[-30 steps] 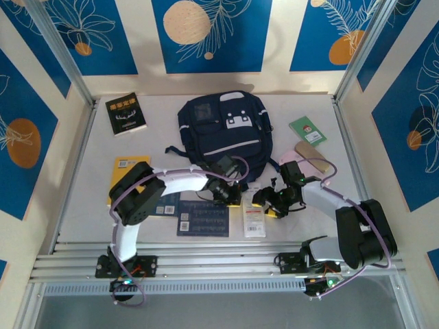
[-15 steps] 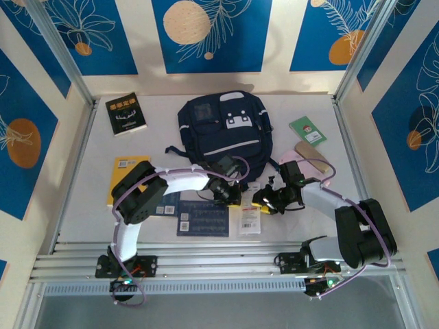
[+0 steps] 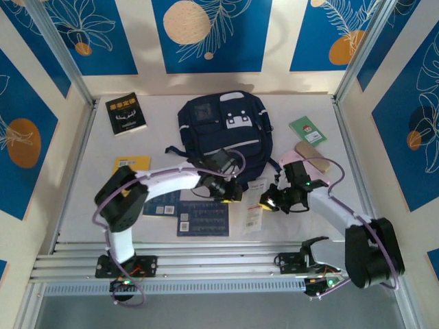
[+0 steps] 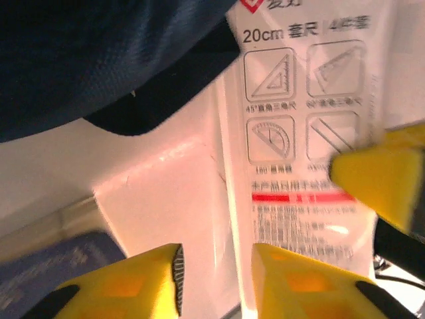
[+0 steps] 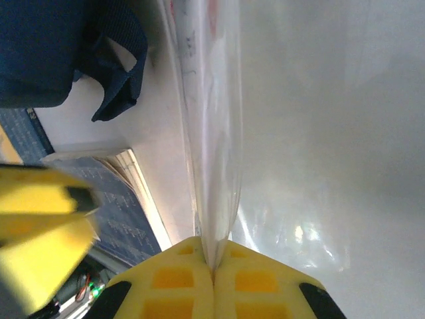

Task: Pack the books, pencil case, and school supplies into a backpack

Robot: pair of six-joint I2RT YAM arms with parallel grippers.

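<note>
The flat white packet with red print [image 3: 254, 203], one of the school supplies, lies in front of the navy backpack [image 3: 223, 130]. My right gripper [image 5: 214, 266] is shut on the packet's thin edge [image 5: 211, 139]. At the packet's other edge [image 4: 302, 133] my left gripper [image 4: 216, 282] stands open, one fingertip [image 4: 299, 282] over the packet. From above, the left gripper [image 3: 232, 192] and right gripper [image 3: 267, 200] flank the packet. The books are spread about: black [image 3: 125, 114], yellow-orange [image 3: 130, 164], dark blue [image 3: 203, 218]. The pink pencil case [image 3: 324, 168] is partly under the right arm.
A green booklet [image 3: 308, 129] and a tan block [image 3: 308, 149] lie right of the backpack. A second dark blue book [image 3: 165, 205] sits half under the left arm. A backpack strap [image 5: 119, 73] curls close to the packet. Metal frame posts border the table on both sides.
My right gripper has shut on the packet's edge and my left gripper has opened off it. The packet has tilted and shifted slightly towards the backpack. The left arm's elbow swung left.
</note>
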